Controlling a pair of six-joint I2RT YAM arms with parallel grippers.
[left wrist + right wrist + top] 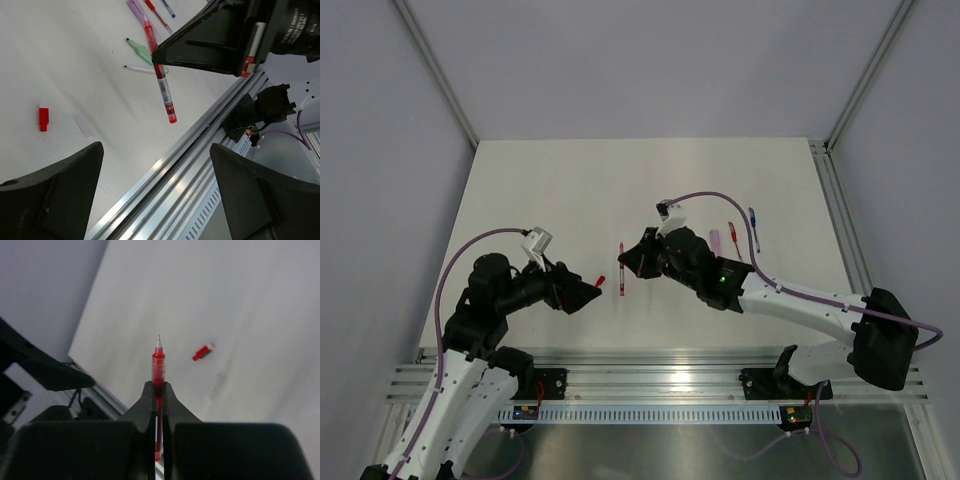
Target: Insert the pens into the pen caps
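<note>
My right gripper [628, 263] is shut on a red pen [620, 268] and holds it above the table, bare tip pointing away from the wrist [158, 365]. The pen's barrel passes between the closed fingers [157, 388]. A small red cap [600, 282] lies on the table just left of the pen; it also shows in the right wrist view [202, 352] and the left wrist view [43, 119]. My left gripper [588, 294] is open and empty [155, 150], near the cap. The held pen shows in the left wrist view [161, 77].
Further pens lie behind the right arm: a pink one [715, 240], a red one [731, 233], a blue one [753, 225]. A pale green pen [142, 50] and a thin pink pen [140, 69] lie beneath the right gripper. The aluminium rail [660, 375] borders the near edge.
</note>
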